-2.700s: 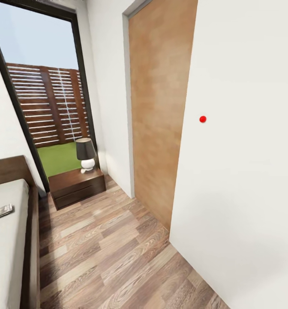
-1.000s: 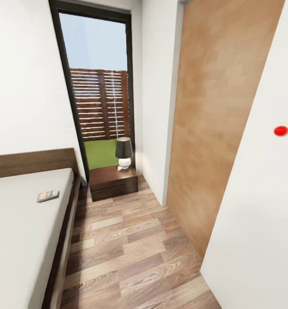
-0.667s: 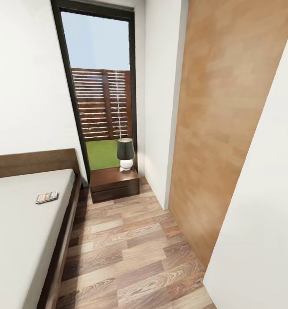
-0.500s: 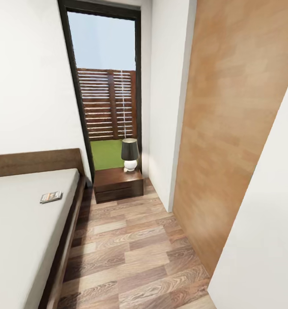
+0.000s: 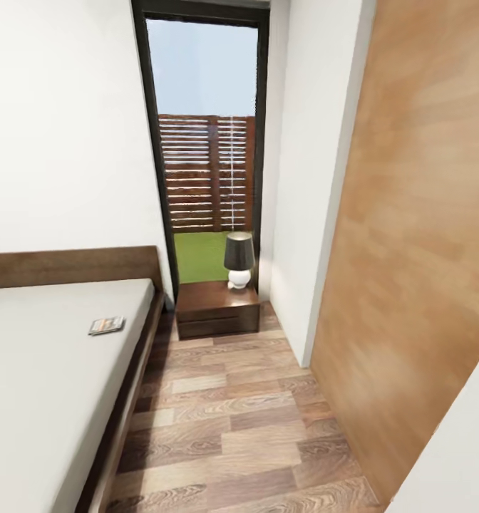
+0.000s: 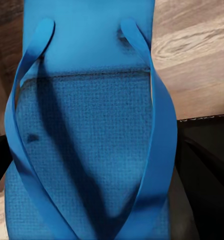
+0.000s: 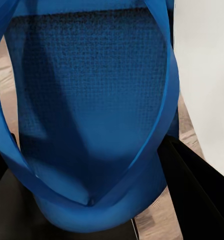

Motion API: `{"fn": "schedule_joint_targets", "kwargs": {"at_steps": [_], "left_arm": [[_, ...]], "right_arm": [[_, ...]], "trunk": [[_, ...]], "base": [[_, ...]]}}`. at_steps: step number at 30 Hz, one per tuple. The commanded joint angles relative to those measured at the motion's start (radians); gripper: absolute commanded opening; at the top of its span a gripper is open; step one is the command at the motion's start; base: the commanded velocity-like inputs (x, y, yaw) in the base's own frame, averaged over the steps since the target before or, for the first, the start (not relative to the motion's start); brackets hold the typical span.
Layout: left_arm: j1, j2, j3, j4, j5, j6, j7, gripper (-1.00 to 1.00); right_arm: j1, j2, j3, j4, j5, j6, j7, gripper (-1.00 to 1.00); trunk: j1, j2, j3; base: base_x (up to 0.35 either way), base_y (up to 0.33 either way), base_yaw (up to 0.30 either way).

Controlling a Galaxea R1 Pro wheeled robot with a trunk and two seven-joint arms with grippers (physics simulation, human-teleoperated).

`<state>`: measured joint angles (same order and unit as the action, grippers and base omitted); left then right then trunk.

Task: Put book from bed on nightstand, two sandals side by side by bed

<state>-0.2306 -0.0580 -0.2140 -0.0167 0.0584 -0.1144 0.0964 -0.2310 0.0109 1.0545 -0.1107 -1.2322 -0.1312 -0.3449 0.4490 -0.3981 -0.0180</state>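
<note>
The left claw (image 6: 92, 220) carries a blue sandal (image 6: 87, 125) that lies close along its fingers, with dark parts of the claw showing at both sides of the sole. The right claw (image 7: 87, 220) carries a second blue sandal (image 7: 92, 95) the same way, its black fingers (image 7: 192, 185) flanking the sole's end.

Black, smooth gripper parts (image 7: 192, 190) edge the right wrist view; similar dark, glossy body panels (image 6: 207, 165) flank the left wrist view.
</note>
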Motion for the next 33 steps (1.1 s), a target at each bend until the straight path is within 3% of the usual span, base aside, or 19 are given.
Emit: {"fn": "schedule_joint_targets", "kwargs": {"at_steps": [1,15,33], "left_arm": [[-0.001,0.0,-0.008,0.001,0.006,-0.004,0.004,-1.0],[-0.001,-0.001,-0.008,0.001,0.006,-0.004,0.004,-1.0],[-0.001,0.0,-0.008,0.001,0.006,-0.004,0.003,-1.0]], "right_arm": [[-0.001,0.0,0.008,-0.001,-0.01,-0.004,-0.006,-1.0],[-0.001,0.0,0.008,-0.001,-0.01,-0.003,-0.005,-1.0],[-0.001,0.0,0.008,-0.001,-0.01,-0.004,-0.005,-1.0]], "trunk": [[0.001,-0.002,-0.002],[0.001,-0.002,-0.002],[0.001,-0.002,0.0]], "base": [[0.271,-0.019,0.091],[0.275,-0.052,0.045],[0.287,-0.036,0.229]]}}
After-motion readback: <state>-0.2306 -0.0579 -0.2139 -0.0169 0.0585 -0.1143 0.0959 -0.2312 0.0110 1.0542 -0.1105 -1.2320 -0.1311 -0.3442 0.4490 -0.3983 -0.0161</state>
